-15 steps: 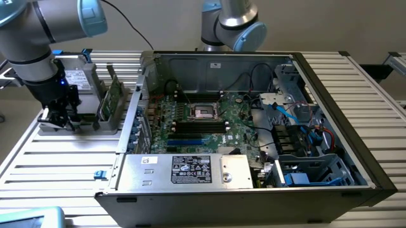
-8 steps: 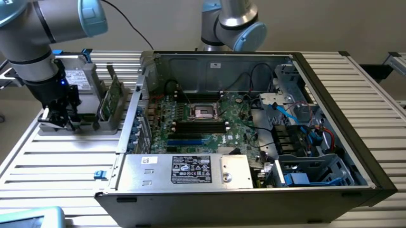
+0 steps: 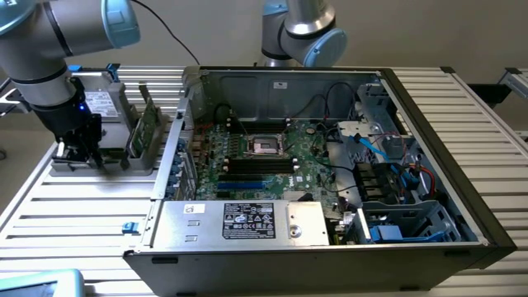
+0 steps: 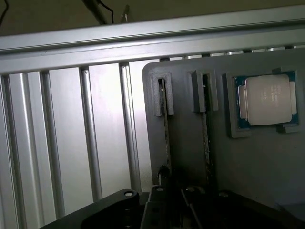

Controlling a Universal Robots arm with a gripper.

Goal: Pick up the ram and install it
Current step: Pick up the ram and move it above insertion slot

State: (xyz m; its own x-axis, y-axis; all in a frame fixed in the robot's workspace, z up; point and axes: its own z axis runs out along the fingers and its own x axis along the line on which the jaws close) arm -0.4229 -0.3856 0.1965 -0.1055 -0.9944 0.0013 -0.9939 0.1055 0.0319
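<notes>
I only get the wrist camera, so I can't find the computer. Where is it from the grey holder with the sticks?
Observer: An open computer case lies on the slatted table, right beside the grey holder, on the exterior view's right of it.
Operator: What's inside it?
Observer: A green motherboard, with long black slots next to a square socket.
</notes>
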